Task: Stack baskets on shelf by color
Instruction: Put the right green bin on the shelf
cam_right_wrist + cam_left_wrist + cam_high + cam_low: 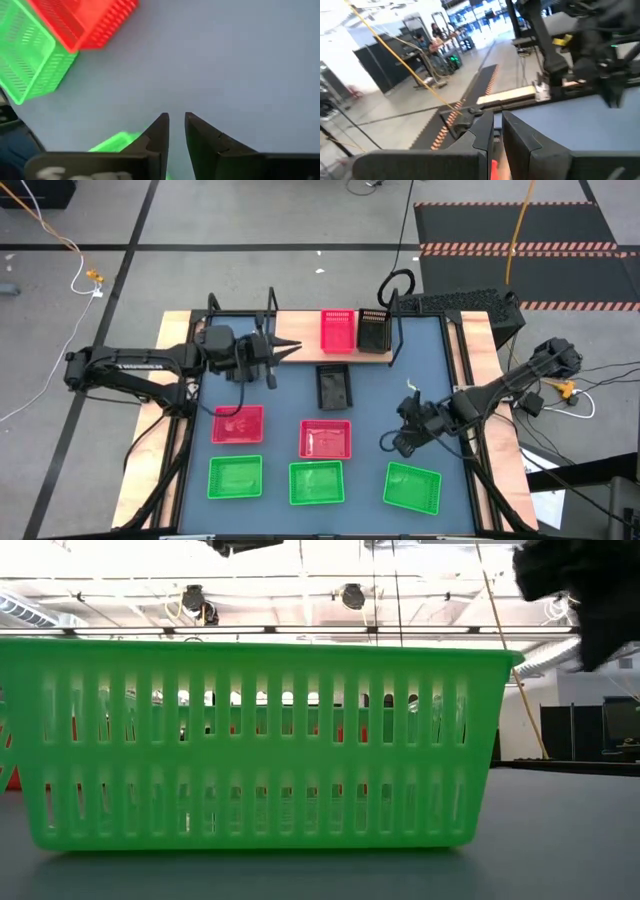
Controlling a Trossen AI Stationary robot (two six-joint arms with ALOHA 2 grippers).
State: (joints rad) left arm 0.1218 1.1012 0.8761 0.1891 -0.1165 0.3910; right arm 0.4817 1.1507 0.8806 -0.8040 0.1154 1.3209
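Baskets lie scattered over the blue-grey table (420,380), with two already on the shelf (300,352) at its far edge: a red one (338,331) and a black one (373,332) side by side at the shelf's right end. Another black basket (334,387) sits on the table just in front of the shelf. Nearer the front, two red baskets rest in a row, one at the left (238,424) and one toward the middle (326,439), and three green ones line the front edge: left (235,477), middle (316,483) and right (412,487). The low view is almost filled by the slatted side of one green basket (260,745). The left gripper (283,348) is raised over the shelf's left part, pointing right, and holds nothing; in its wrist view the two fingers (482,132) stand close with only a narrow gap between them. The right gripper (392,442) hangs over bare table between the middle red basket and the right green one, just above the latter; its fingers (159,131) are likewise nearly together, a thin gap showing, pinching nothing, with a red and a green basket beyond them.
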